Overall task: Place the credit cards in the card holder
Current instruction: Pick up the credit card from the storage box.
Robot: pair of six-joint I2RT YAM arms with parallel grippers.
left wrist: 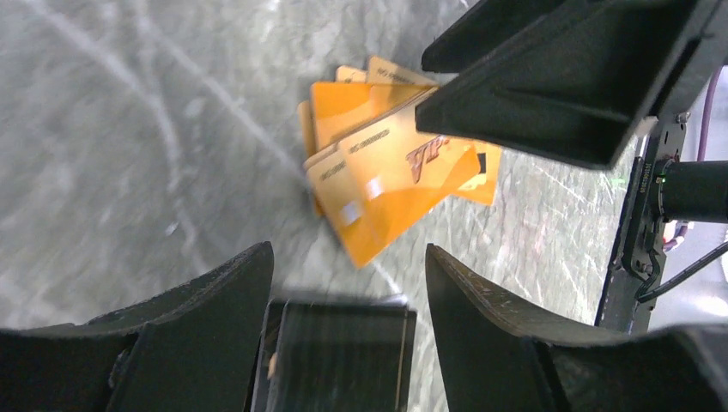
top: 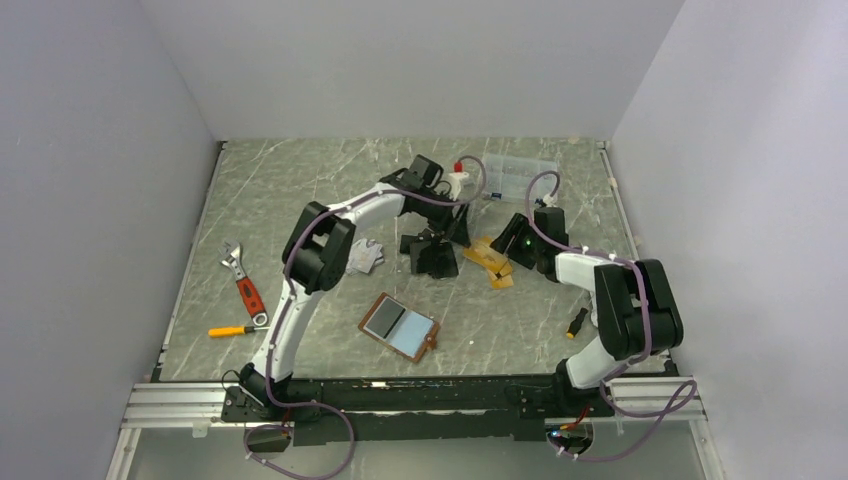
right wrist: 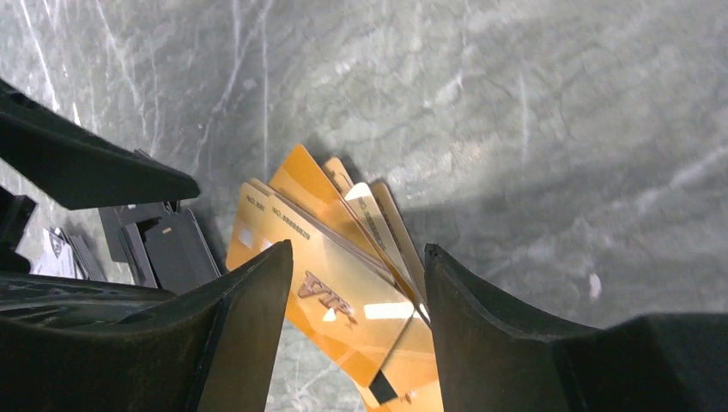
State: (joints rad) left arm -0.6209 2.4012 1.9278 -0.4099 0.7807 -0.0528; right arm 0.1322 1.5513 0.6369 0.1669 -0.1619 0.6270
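The orange-gold credit cards lie fanned on the table at centre right. My right gripper hangs open just over them, and the top card, marked VIP, shows between its fingers. The black credit cards lie left of the orange pile. My left gripper stands open over them, with a blurred black card lying between its fingers and the orange pile ahead. Silver-grey cards lie further left. The card holder lies unfolded nearer the front, apart from both grippers.
A clear plastic compartment box stands at the back right. A red-handled wrench and an orange screwdriver lie at the left. A small black and yellow item lies by the right arm. The two grippers are close together.
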